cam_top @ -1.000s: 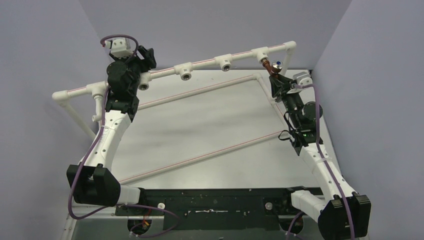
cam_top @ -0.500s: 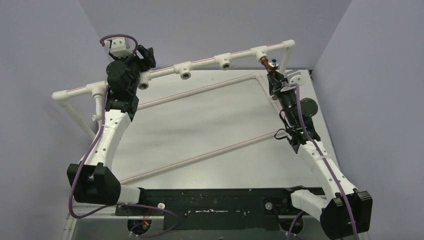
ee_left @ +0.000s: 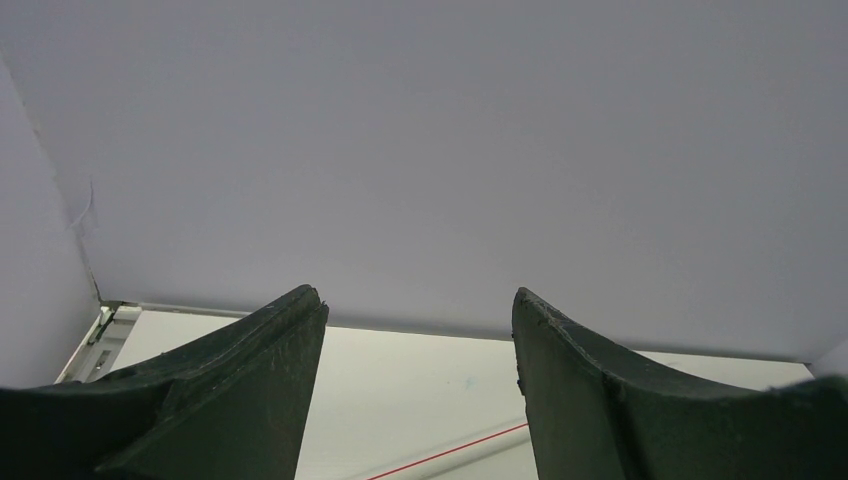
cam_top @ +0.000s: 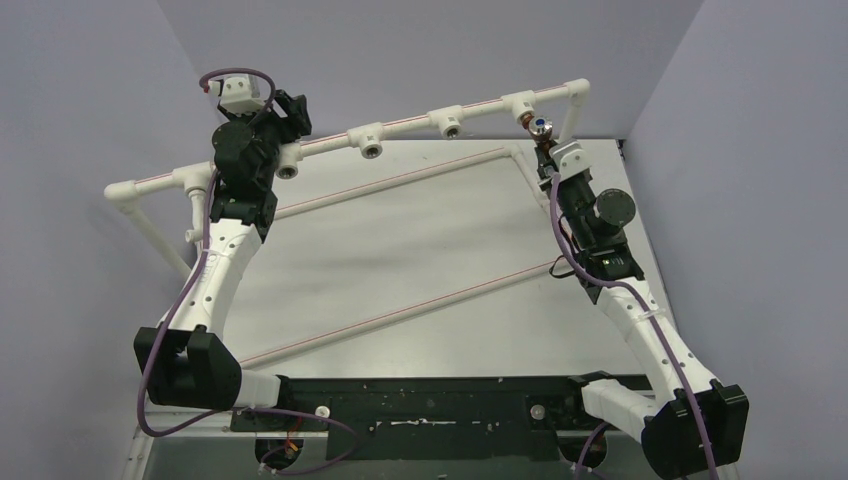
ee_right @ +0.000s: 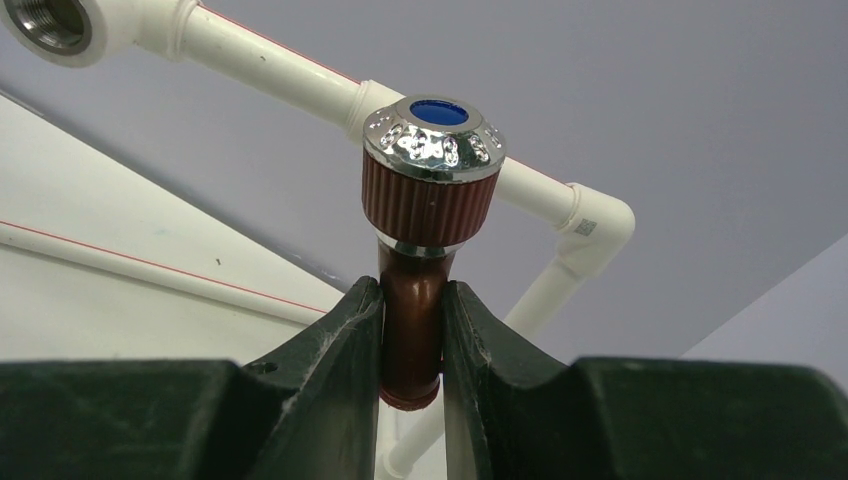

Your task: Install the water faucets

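- right gripper (ee_right: 412, 300) closed tight on the reddish-brown faucet (ee_right: 430, 190); both fingers (ee_right: 330, 350) press the smooth lower stem, one on each side.
- faucet stands upright in the grip: ribbed brown knob on top, shiny silver cap with a blue centre, lower end poking out just under the fingers.
- from overhead, the faucet (cam_top: 541, 128) sits at the far right end of the white pipe frame (cam_top: 400, 125), just below the rightmost tee socket (cam_top: 520, 105), blue cap facing up toward the camera.
- cannot tell whether its threaded end is inside that socket or only beside it.
- right wrist view: the pipe rail runs behind the knob to a corner elbow (ee_right: 605, 220); another socket (ee_right: 50, 20) with a metal thread inside shows at the upper left.
- left gripper (ee_left: 420, 300) spread wide, nothing between its fingers; only the pale wall and a strip of table (ee_left: 400, 400) show past them.
- overhead, the left gripper (cam_top: 290, 110) is raised at the left part of the top rail, near the leftmost open socket (cam_top: 288, 165).
- two more open sockets (cam_top: 372, 143) sit along the rail between the arms.
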